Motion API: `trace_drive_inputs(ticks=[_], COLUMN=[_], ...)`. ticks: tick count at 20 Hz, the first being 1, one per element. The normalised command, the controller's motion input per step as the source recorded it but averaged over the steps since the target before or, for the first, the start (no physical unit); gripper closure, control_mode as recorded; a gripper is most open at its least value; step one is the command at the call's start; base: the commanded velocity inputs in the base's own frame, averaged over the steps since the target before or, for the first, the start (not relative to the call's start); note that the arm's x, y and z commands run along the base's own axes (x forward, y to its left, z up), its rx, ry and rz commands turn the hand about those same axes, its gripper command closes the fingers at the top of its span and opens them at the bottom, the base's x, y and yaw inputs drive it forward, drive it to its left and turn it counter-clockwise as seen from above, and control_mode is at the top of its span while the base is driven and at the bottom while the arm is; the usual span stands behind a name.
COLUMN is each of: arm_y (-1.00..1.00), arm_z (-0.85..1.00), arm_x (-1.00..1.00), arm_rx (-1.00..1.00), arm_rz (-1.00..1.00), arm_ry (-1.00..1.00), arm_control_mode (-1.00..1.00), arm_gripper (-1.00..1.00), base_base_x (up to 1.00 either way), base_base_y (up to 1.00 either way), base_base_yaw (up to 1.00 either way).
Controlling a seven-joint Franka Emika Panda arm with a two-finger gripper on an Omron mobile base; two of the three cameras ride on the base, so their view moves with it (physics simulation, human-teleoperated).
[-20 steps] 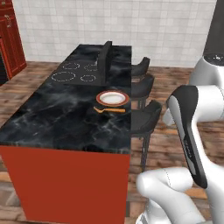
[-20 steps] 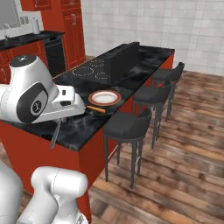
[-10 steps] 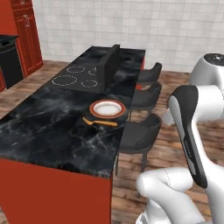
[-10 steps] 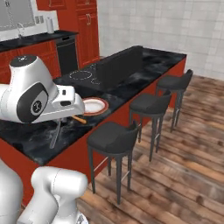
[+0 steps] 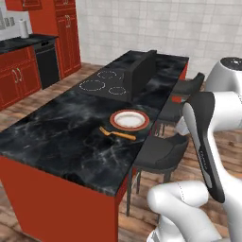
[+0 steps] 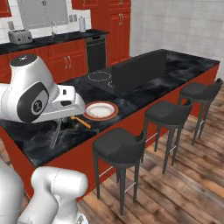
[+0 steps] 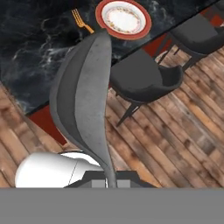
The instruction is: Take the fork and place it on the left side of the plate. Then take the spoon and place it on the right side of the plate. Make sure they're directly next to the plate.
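**One spoon in the grip, fork lying by the plate**

Nearest the hand camera, the gripper (image 7: pixel 111 177) is closed tight on the grey spoon (image 7: pixel 85 96), whose bowl looms large and runs up the frame towards the island. The right base view gives what that close-up cannot: the spoon hangs as a thin grey line under the hand, above the near end of the black marble counter (image 6: pixel 39 135).

Beyond it, the orange fork (image 5: pixel 118 134) lies flat on the counter just beside the plate (image 5: pixel 130 119), along the plate's near edge as the left base view has it. From the hand camera its tines show clearly, pointing away from the plate.

The right base view shows three dark stools (image 6: pixel 117 146) lined along the island's open side; the left base view catches all of them, partly behind the arm. Farther along the counter sits the cooktop (image 5: pixel 101 82) with its ring markings, and past that a raised dark panel (image 6: pixel 138 70).
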Motion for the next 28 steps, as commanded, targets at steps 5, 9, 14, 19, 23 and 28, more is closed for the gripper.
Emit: trace_drive_inputs(ticks=[5,9,14,19,23,28], arm_y=[0.00,0.00,0.00,0.00,0.00,0.00], arm_z=[0.00,0.00,0.00,0.00,0.00,0.00], arm_x=[0.00,0.00,0.00,0.00,0.00,0.00], arm_rx=[0.00,0.00,0.00,0.00,0.00,0.00], arm_rz=[0.00,0.00,0.00,0.00,0.00,0.00], arm_ry=[0.00,0.00,0.00,0.00,0.00,0.00], arm_control_mode=[1.00,1.00,1.00,1.00,1.00,1.00], arm_gripper=[1.00,1.00,1.00,1.00,1.00,1.00], base_base_x=[0.40,0.05,0.00,0.00,0.01,0.02], base_base_y=[-0.72,-0.83,-0.80,-0.67,-0.60,-0.61], base_base_yaw=[0.30,0.29,0.32,0.38,0.41,0.41])
